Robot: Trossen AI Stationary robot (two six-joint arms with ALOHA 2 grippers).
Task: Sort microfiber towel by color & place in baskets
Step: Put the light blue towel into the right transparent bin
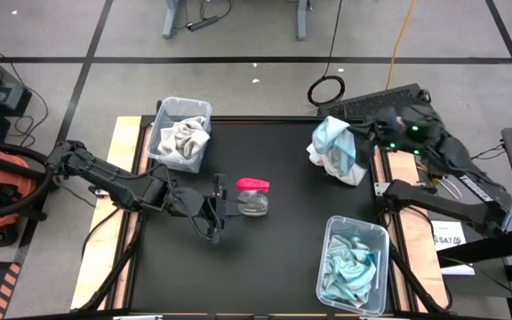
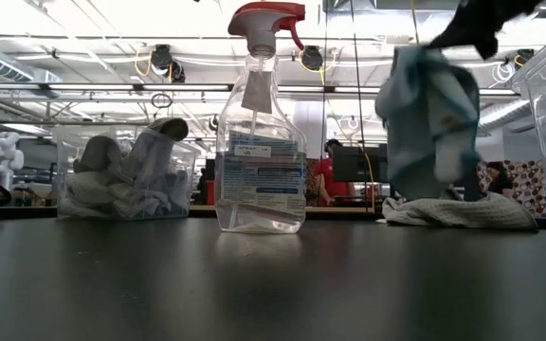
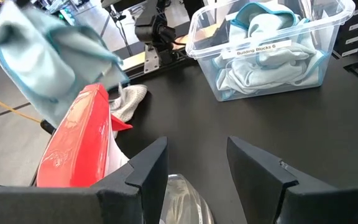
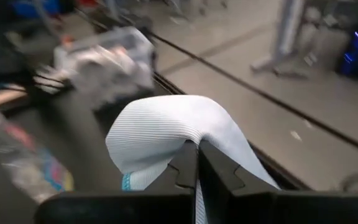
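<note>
A black table top (image 1: 274,258) is set on a grey workshop floor crossed by dark lines, with lit ceiling fixtures and screens visible in the room behind. A clear spray bottle with a red trigger head (image 1: 252,197) lies near the table's middle and is taken here as the landmark. At the far corner on the left arm's side of the bottle, a clear basket (image 1: 161,116) is filled with pale grey-white towels (image 1: 183,138). At the near edge on the right arm's side of the bottle, a second clear basket (image 1: 331,229) is filled with light blue towels (image 1: 352,265). Beyond the bottle toward the far right edge, a light blue towel (image 1: 334,142) is pinched and lifted by the right gripper (image 4: 197,163), whose jaws are closed tight on a fold of cloth; a pale towel (image 2: 458,210) is left on the table just under it. The left gripper (image 3: 194,163) is held just beside the bottle on the left arm's side, its fingers about half apart with the bottle's body seen low between them; whether the bottle is actually touched cannot be told. The step in hand is judged to be the carrying of the blue towel to the blue basket. It is best done with the cloth raised until its hanging tail is clear of the pale towel and the basket's rim, then released only once it is centred over the opening.
</note>
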